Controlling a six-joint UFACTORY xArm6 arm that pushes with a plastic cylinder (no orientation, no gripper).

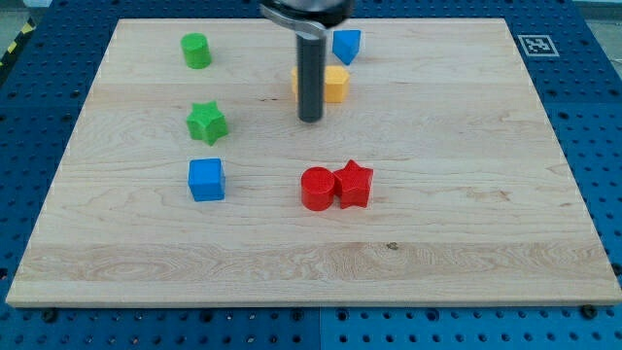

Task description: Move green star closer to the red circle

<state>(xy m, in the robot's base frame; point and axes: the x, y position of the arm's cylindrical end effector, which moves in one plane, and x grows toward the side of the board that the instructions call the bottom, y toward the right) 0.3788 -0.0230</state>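
Wooden board [466, 224] lay on blue pegboard [598, 146]. Tip [310, 120] stood beside yellow block [334, 84]; rod carried no fingers. Green star [206, 122] sat well apart from red circle [317, 188].

between the green star [207, 122] and the red circle [317, 188] an open strip of board [437, 233] is seen. the blue cube [206, 179] is placed just below the star, beside that strip. the circle's right side is blocked by the touching red star [355, 184]. my tip [310, 119] is set above, against the yellow block [332, 84].

Pale smooth wooden board [437, 224]
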